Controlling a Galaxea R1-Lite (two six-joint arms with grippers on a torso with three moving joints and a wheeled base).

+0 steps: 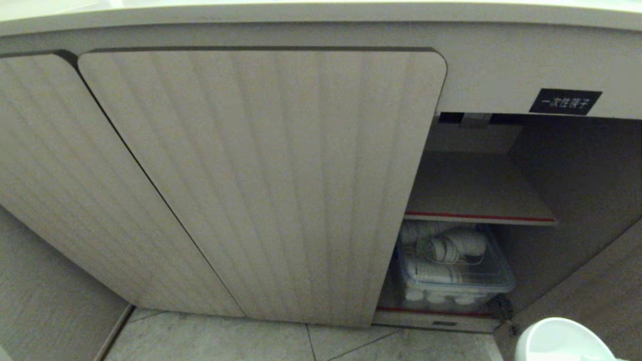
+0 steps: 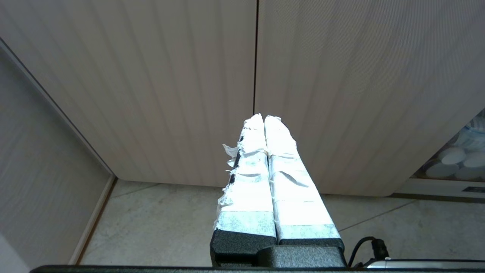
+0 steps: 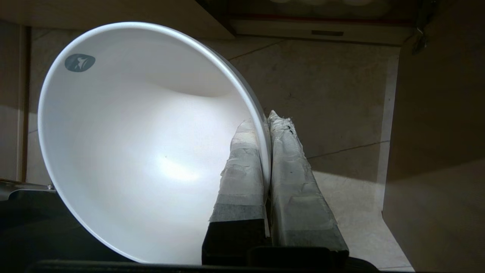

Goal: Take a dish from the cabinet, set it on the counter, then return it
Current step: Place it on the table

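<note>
White ceramic is what you have pinched: the right gripper (image 3: 265, 125) clamps the rim of the dish (image 3: 144, 144), one finger inside the wall and one outside, out in front of the cabinet (image 1: 261, 175) near its open right side, low over the floor tiles (image 1: 210, 341). Judging by this, you are carrying it low by the open cabinet, below the counter (image 1: 321, 15), whose edge runs overhead. A rim pinch lets a bowl swing, so move slowly, keep it level, and clear the counter edge before moving inward. The left gripper (image 2: 264, 118) is parked with its taped fingers pressed together, empty. Count one held dish, two closed doors, one inner shelf (image 1: 476, 190), one clear bin (image 1: 451, 281).
</note>
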